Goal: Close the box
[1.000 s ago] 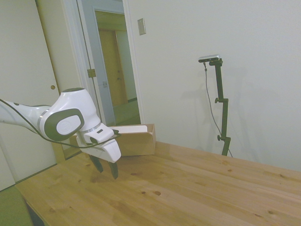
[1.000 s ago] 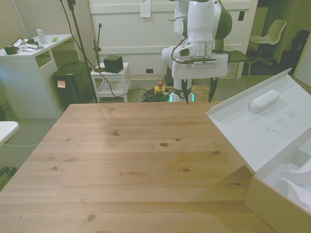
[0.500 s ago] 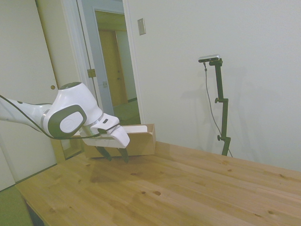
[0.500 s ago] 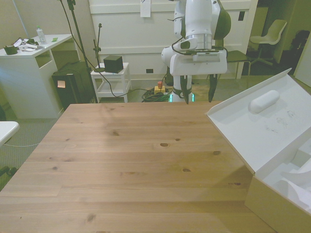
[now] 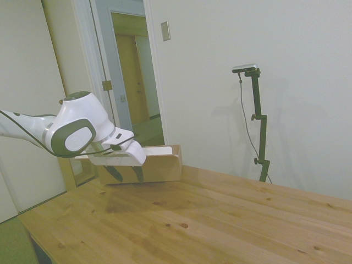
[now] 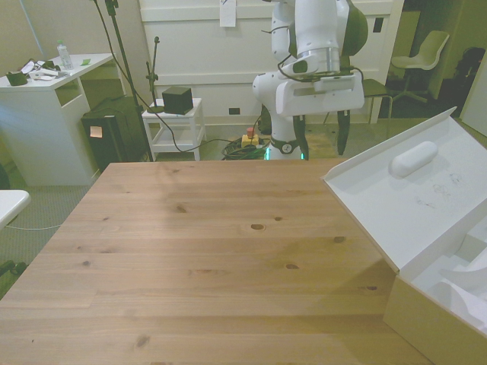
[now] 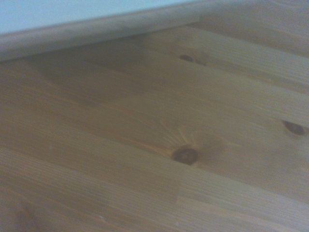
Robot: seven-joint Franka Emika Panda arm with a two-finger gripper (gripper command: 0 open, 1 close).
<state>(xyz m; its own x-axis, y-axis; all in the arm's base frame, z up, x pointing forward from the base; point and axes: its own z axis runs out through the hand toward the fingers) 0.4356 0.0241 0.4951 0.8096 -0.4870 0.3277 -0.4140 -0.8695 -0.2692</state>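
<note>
Box (image 6: 437, 304): tan cardboard, at the surface's (image 6: 221, 251) near corner on the front view's right, lid flap (image 6: 411, 194) raised and tilted back, white inside showing. Pincer (image 6: 319, 137): spread wide, holding nothing, hanging above the surface's far edge, well apart from the box. Wrist view: bare wood grain with knots (image 7: 186, 154), blurred.

A bare wooden table (image 6: 205, 251), its planks dotted with dark knots, is spread below and in front of the gripper (image 6: 320, 135). Behind the gripper, toward the front view's left, a white trolley (image 6: 173, 128) topped by a small black cube (image 6: 177, 99) is seen, with a white desk (image 6: 46, 122) to the left of it. A pale chair (image 6: 422, 57) is placed behind, toward the front view's right.
</note>
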